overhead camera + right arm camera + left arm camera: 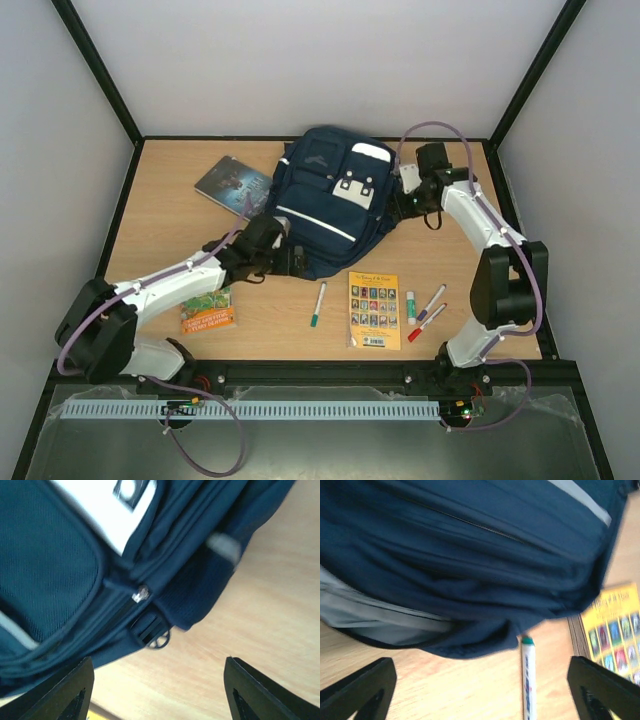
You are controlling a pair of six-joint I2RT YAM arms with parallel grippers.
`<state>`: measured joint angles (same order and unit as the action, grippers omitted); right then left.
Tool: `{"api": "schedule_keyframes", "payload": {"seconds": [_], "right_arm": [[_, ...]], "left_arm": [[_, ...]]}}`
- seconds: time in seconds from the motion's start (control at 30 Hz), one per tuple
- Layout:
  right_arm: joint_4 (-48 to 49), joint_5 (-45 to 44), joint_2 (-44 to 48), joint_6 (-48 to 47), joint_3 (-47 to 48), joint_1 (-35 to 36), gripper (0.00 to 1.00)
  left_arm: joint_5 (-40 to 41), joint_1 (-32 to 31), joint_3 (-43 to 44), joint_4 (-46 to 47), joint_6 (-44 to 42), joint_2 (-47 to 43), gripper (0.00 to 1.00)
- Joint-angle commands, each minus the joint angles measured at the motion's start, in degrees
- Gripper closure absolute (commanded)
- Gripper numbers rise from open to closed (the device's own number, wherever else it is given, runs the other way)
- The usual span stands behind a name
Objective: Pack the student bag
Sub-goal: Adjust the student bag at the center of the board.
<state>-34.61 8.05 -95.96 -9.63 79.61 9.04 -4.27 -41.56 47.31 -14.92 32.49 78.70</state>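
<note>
Pale wood surface floors the enclosure, and nearest the arm bases I see the loose supplies: an orange booklet at left, a green-capped marker, a yellow booklet and a few pens at right. None of it is in the student bag yet, so I judge the packing has hardly started.

Just beyond that row is my left tool, spread wide and empty, low over the surface. My worry here is the soft fabric. A push could slide the whole bag backward or bunch it up rather than give me a grip, and a shifting bag could drag the marker, whose green tail end nearly touches the cloth. The bag's near bottom edge lies just ahead of the fingertips, not between them.

Further back, the right tool is also spread and holds nothing. Ahead of it on the bag's right flank are a small zipper pull and a black buckle. The view is blurred and the pull is tiny, so closing there could catch the buckle or a fold instead. I cannot tell whether the main compartment is open.

Farthest, a dark book lies at the bag's left; whether its corner is under the bag, I cannot tell.
</note>
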Motion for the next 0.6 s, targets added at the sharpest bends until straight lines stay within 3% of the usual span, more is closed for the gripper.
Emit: {"api": "schedule_keyframes", "payload": {"seconds": [0.0,0.17,0.33,0.57], "right_arm": [[-2.05,8.62,0.61,-0.81,-6.14,0.79,0.29],[2.12,12.11,-1.5,0.28,-10.05,2.5,0.28],[1.74,11.15,-8.37,1.37,-6.37,2.61,0.32],[2.96,9.28,-18.09,2.89,2.68,2.62,0.38]], "left_arm": [[3.15,5.63,-1.49,2.56,3.23,-1.64,0.01],[2.46,11.51,-3.12,11.2,7.34,0.59,0.01],[2.84,13.74,-0.78,14.44,7.93,8.36,0.0],[-4.23,13.57,0.77,18.47,6.41,15.45,0.06]]}}
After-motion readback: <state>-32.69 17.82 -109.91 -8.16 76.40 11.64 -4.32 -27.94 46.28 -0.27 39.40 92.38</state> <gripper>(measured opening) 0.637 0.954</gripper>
